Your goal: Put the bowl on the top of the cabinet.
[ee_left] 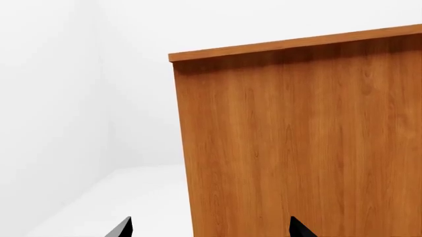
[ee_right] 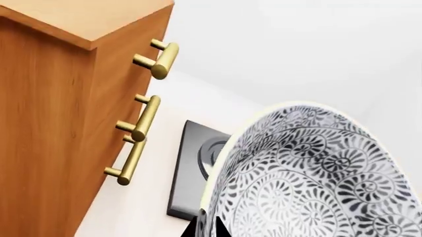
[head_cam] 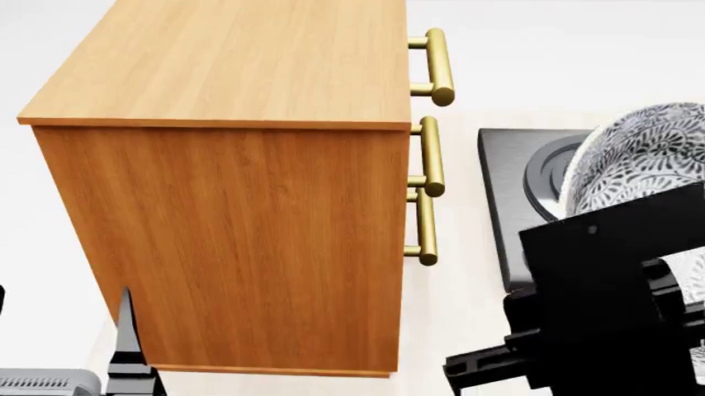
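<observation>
Right gripper [ee_right: 205, 228] pinches the deep grey-black floral bowl [ee_right: 310, 173], lower right; left gripper's [ee_left: 211, 228] fingers parted beside the tall orange-brown wood cabinet [head_cam: 231, 206].

place: bare simulated room — white walls | cabinet [head_cam: 231, 206] (brass handles) | black cooktop-like slab [head_cam: 513, 198]

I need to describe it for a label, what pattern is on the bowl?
The bowl is white with a dense grey-black floral swirl pattern, clearest in the right wrist view.

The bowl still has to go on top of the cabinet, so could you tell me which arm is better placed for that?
Right: its gripper holds the bowl beside the cabinet; the left gripper is empty.
</observation>
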